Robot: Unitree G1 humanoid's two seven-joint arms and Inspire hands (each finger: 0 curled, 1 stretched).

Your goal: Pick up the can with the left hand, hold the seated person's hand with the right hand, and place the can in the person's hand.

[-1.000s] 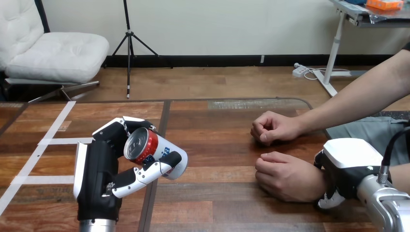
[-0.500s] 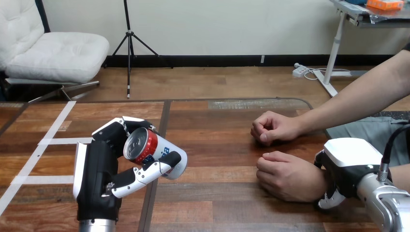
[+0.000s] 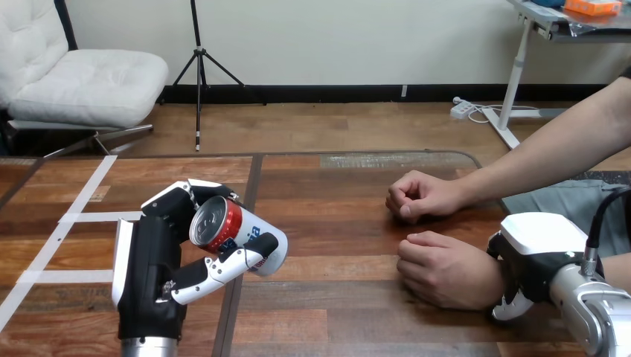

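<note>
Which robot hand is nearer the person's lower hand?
Right. The right robot hand clasps the person's lower hand at the wrist; the left robot hand holds the can far left.

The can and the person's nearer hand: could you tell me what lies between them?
In the head view, only bare table lies between the can and the person's nearer hand.

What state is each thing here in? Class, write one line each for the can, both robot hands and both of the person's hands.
can: off the table, tilted, top toward the camera, gripped by the left hand.
left hand: shut on the can.
right hand: curled round the person's wrist.
person's nearer hand: resting on the table, fingers curled in.
person's farther hand: fisted on the table.
</note>
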